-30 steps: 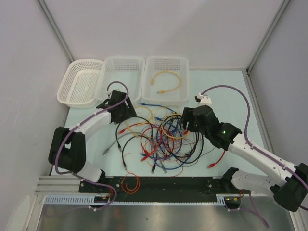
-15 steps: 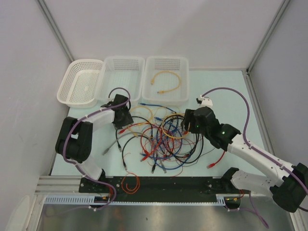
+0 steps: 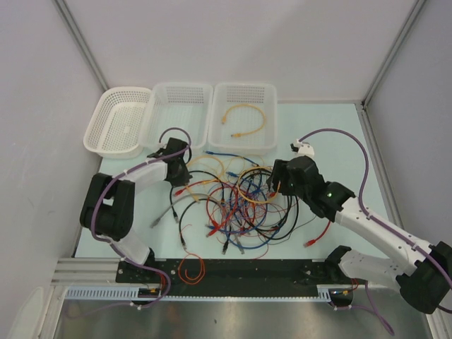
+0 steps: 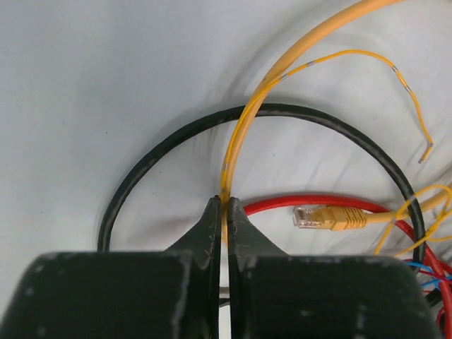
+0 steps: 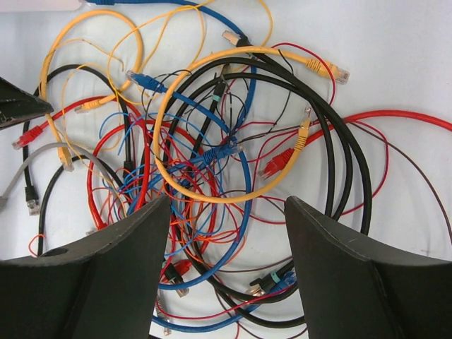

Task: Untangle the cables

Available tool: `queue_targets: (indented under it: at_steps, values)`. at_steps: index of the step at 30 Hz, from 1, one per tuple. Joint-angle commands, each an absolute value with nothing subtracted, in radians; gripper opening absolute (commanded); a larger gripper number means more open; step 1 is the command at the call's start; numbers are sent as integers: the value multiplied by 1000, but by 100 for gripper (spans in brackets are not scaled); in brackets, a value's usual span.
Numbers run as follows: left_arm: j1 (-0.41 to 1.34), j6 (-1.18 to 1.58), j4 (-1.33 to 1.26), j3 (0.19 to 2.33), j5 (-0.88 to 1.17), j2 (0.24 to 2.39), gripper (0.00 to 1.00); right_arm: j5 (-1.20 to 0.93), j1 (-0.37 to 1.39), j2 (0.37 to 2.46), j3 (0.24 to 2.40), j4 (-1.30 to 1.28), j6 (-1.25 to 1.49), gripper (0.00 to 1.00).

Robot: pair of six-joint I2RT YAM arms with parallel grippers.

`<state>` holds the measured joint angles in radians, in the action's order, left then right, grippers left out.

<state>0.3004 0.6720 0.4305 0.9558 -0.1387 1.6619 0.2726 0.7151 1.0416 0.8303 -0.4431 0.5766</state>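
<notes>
The cables (image 3: pixel 236 201) lie tangled at mid-counter, between our 2 arms. Our left jaws are pressed together on a yellow cable (image 4: pixel 233 145) at the tangle's left edge, where it crosses a black loop (image 4: pixel 191 131). Our right jaws hang spread over the tangle's right side. Bare counter (image 3: pixel 332 141) opens rightward; 3 baskets (image 3: pixel 182 106) line the far edge.

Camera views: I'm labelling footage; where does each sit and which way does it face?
Top external: above and behind the robot, looking down on the table; left arm and right arm show.
Left wrist: on the left arm, looking down past the left gripper, shut on a yellow cable.
Right wrist: on the right arm, looking down through the open right gripper.
Shared: top and right wrist both show the cable tangle.
</notes>
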Motion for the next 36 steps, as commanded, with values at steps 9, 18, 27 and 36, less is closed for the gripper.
queue_targets:
  at_steps: [9, 18, 27, 36]
  values:
    - [299, 595, 520, 1068, -94, 1215, 0, 278, 712, 939, 827, -416, 588, 70]
    - [354, 569, 385, 1038, 235, 930, 0, 164, 713, 854, 827, -299, 554, 79]
    - [456, 453, 316, 997, 405, 865, 0, 49, 707, 847, 827, -71, 586, 79]
    - [466, 417, 282, 928, 462, 824, 0, 11, 657, 969, 834, 55, 546, 77]
